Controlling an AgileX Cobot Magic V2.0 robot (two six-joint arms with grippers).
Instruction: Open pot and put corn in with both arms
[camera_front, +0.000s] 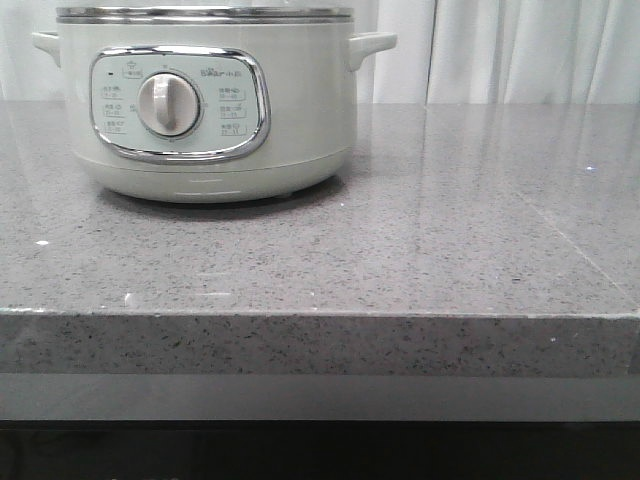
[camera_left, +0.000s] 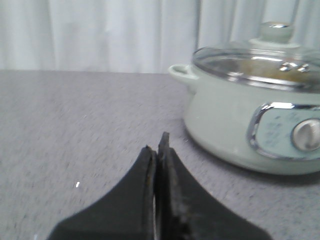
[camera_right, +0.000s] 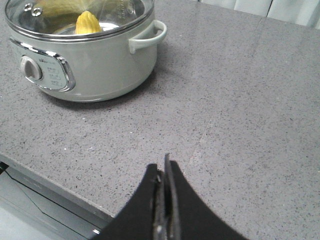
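Pot: the pale grey-green pot (camera_front: 205, 100) stands on the grey speckled surface (camera_front: 420, 240), toward the far left part of it, its chrome-framed control panel (camera_front: 180, 103) with the round dial (camera_front: 167, 105) facing the front edge.
Lid: a glass lid (camera_left: 255, 62) with a metal rim and a pale knob (camera_left: 276, 31) sits on top of the pot, closed.
Corn: the yellow corn (camera_right: 86, 22) lies inside the pot, seen through the glass of the lid in the right wrist view; only part of it shows.
Handles: a side handle (camera_right: 148, 37) juts out on each side of the pot, just under the rim.
Left gripper: the left gripper (camera_left: 159, 145) has its black fingers pressed together with nothing between them; it hangs over bare surface, near the pot but apart from it.
Right gripper: the right gripper (camera_right: 164, 165) is likewise clenched and empty, above the surface close to the front edge, well apart from the pot.
Backdrop: white curtains (camera_front: 520, 50) hang behind the far edge of the surface.
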